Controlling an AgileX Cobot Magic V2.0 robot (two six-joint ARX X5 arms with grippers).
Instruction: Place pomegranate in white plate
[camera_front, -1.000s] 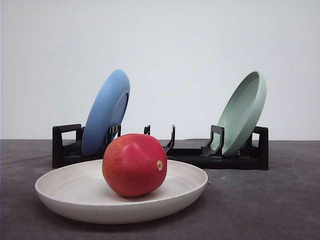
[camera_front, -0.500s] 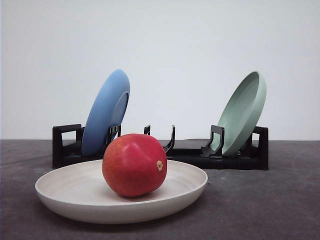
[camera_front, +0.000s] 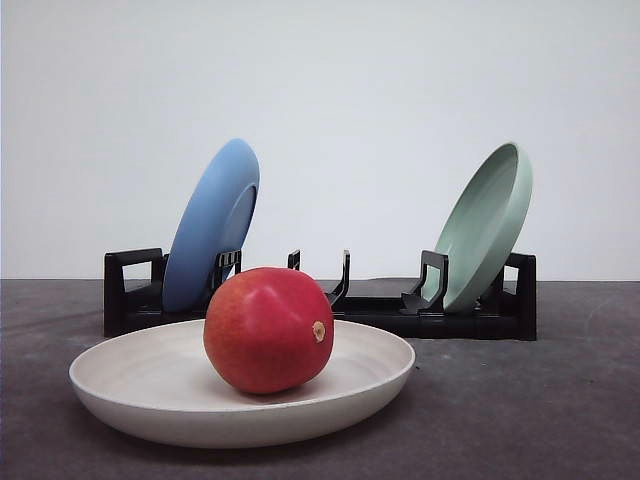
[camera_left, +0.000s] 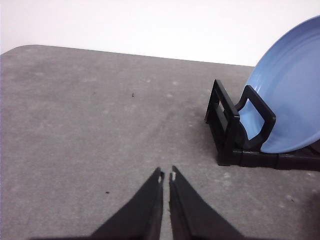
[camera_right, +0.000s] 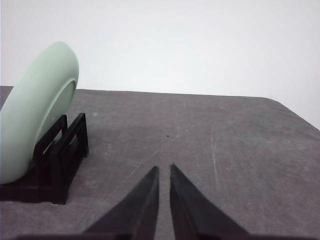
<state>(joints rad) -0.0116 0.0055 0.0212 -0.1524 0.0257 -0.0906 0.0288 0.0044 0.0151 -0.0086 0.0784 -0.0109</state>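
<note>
Pomegranate (camera_front: 268, 329) sits in white plate (camera_front: 130, 385) on grey counter (camera_front: 540, 400), stem spot facing right. Left pincer (camera_left: 166, 176) and right pincer (camera_right: 163, 170) both closed, empty, low over counter. Blue plate (camera_front: 210, 225), green plate (camera_front: 487, 225) lean in black rack (camera_front: 400, 315) behind.

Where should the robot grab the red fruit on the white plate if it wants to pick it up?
Probably around the pomegranate's widest middle, coming down from above. It is round and smooth, so squeezing opposite sides at the fattest part should stop it slipping. The white plate's raised rim gets in the way of a low sideways reach, and the black rack stands behind it.
</note>
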